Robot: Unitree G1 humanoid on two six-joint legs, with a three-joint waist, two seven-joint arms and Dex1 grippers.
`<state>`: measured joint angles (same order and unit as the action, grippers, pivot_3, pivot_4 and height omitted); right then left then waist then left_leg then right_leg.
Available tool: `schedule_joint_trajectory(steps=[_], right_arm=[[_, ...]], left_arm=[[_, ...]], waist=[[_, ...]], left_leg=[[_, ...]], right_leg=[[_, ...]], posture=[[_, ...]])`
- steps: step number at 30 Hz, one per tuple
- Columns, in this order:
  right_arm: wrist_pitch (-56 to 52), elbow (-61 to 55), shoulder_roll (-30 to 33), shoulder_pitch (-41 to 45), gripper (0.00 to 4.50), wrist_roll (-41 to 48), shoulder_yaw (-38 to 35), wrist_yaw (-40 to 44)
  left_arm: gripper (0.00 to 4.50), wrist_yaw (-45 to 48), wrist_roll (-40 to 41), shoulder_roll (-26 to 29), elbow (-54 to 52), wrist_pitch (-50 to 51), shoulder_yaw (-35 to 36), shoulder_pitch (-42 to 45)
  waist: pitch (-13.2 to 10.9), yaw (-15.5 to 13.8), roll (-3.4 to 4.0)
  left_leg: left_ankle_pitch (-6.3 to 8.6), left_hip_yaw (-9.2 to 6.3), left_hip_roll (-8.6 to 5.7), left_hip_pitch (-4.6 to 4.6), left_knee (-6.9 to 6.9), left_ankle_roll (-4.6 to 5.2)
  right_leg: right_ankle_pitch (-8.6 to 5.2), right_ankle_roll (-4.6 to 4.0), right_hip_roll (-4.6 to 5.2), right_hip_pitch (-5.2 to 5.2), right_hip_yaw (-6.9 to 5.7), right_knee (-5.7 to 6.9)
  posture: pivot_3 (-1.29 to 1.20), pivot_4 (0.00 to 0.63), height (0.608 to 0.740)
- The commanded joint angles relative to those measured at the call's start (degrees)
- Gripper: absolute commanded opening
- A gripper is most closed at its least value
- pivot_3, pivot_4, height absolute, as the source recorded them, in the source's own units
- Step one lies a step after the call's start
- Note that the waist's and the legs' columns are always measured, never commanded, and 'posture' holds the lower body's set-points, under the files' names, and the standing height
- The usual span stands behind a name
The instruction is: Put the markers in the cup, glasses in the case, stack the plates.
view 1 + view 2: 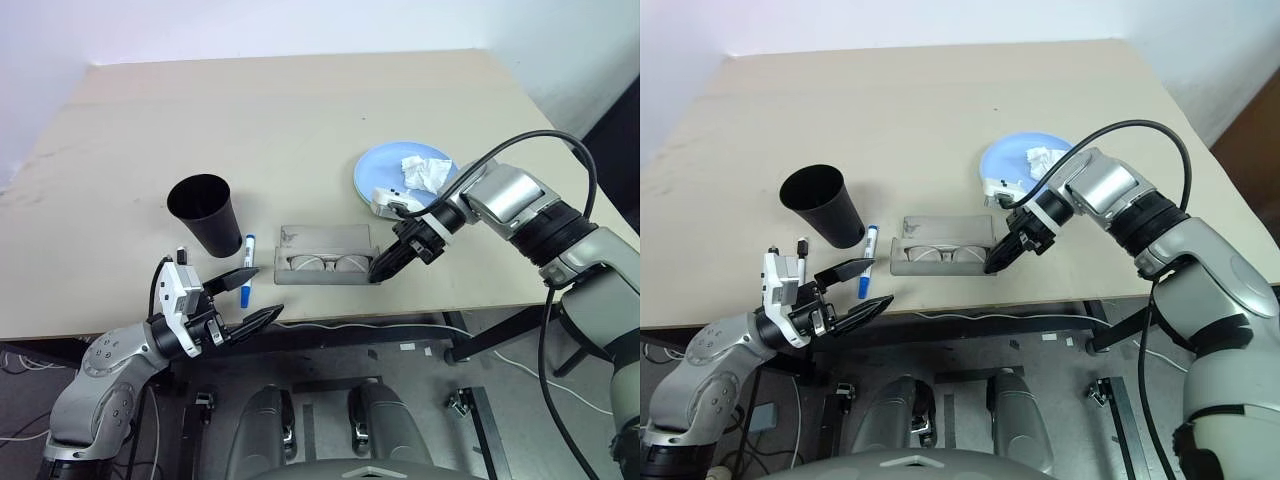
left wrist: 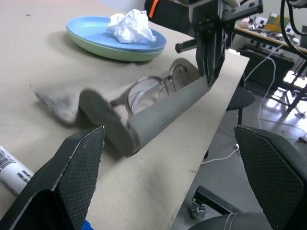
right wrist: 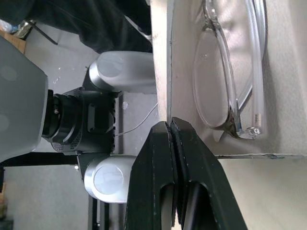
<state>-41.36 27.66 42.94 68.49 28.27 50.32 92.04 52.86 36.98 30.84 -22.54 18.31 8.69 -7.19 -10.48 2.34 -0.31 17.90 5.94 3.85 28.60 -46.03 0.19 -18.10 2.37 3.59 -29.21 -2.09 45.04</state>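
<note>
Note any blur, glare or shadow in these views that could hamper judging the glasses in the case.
Left wrist view: the near end of the grey felt-like hinged case is soft, while the thin wire-rimmed glasses stay readable. Right wrist view: the glasses' clear lenses are sharp; the shut right gripper blocks the case corner. Left eye view: even light, soft shadows, no glare.

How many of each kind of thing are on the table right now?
Markers: 2 (blue-capped, black-capped)
Cup: 1
Glasses: 1
Case: 1
Plates: 2 (blue on green)
Tissue: 1
Total: 8
</note>
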Motion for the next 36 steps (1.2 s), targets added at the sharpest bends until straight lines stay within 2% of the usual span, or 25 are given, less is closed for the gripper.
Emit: schedule_joint_trajectory(steps=[1, 4, 9, 15, 20, 31, 33, 36], right_arm=[[0.0, 0.1, -0.3, 0.9, 0.02, -0.9, -0.9, 0.5], [-0.6, 0.4, -0.4, 1.1, 0.62, -0.8, -0.5, 0.5], [1.8, -0.1, 0.1, 0.8, 2.31, -1.3, 0.0, 0.5], [2.6, 1.0, -0.3, 1.5, 4.13, -2.1, -1.1, 0.5], [0.6, 1.6, 0.0, 2.8, 4.13, 0.0, -1.2, 0.5], [-1.6, 3.7, -1.1, 4.6, 4.13, 5.9, -8.8, 0.5], [-0.9, 3.9, -1.6, 4.3, 4.13, 6.5, -11.1, 0.5], [3.0, 7.0, -4.7, 3.3, 4.13, 5.0, -19.3, -1.0]], left_arm=[[4.5, -0.5, 0.8, -0.1, -1.5, -0.1, 0.3, 0.9], [4.5, -0.7, 1.0, 0.0, -1.8, 0.2, 0.3, 1.1], [4.5, -1.0, 1.2, 0.1, -2.2, 0.6, 0.3, 1.1], [4.5, -1.3, 1.4, 0.1, -2.7, 0.8, 0.5, 0.8], [4.5, -1.2, 1.6, 0.3, -2.6, 0.7, 0.6, 0.6], [4.5, 0.5, 1.2, 0.1, -0.1, -0.9, 1.1, 0.6], [4.5, 0.4, 1.3, 0.1, -0.5, -0.9, 1.1, 0.5], [4.5, 0.1, 1.5, 0.2, -1.1, -0.7, 1.1, 0.3]], waist=[[0.0, 0.0, 0.0], [0.0, 0.0, 0.0], [0.0, 0.1, 0.0], [0.0, 0.2, -0.04], [0.0, 0.0, -0.03], [0.0, -0.1, -0.02], [0.0, 0.0, -0.02], [0.0, 0.1, -0.02]], left_leg=[[0.0, 0.0, 0.0, 0.0, 0.0, 0.0], [0.0, 0.0, 0.0, 0.0, 0.0, 0.0], [0.0, 0.0, 0.0, 0.0, 0.01, 0.0], [0.0, 0.01, 0.03, -0.2, 0.0, 0.0], [0.0, 0.0, 0.06, -0.22, -0.01, -0.01], [0.0, 0.02, 0.05, 0.03, 0.07, 0.0], [0.0, 0.02, 0.05, 0.03, 0.07, 0.0], [0.0, 0.02, 0.05, 0.03, 0.08, 0.0]], right_leg=[[0.0, 0.0, 0.0, 0.0, 0.0, 0.0], [0.0, 0.0, -0.01, 0.01, 0.0, 0.0], [0.0, 0.0, -0.02, 0.01, 0.0, 0.0], [0.01, 0.01, -0.02, 0.15, -0.02, 0.01], [0.08, -0.08, 0.12, -0.07, -0.21, 0.0], [0.08, -0.09, 0.12, -0.04, -0.22, -0.14], [0.08, -0.09, 0.12, -0.04, -0.23, -0.14], [0.08, -0.08, 0.11, -0.04, -0.23, -0.14]], posture=[[0.0, 0.15, 0.67], [0.0, 0.15, 0.67], [0.0, 0.15, 0.67], [0.0, 0.15, 0.67], [0.0, 0.15, 0.67], [0.0, 0.15, 0.67], [0.0, 0.15, 0.67], [0.0, 0.15, 0.67]])
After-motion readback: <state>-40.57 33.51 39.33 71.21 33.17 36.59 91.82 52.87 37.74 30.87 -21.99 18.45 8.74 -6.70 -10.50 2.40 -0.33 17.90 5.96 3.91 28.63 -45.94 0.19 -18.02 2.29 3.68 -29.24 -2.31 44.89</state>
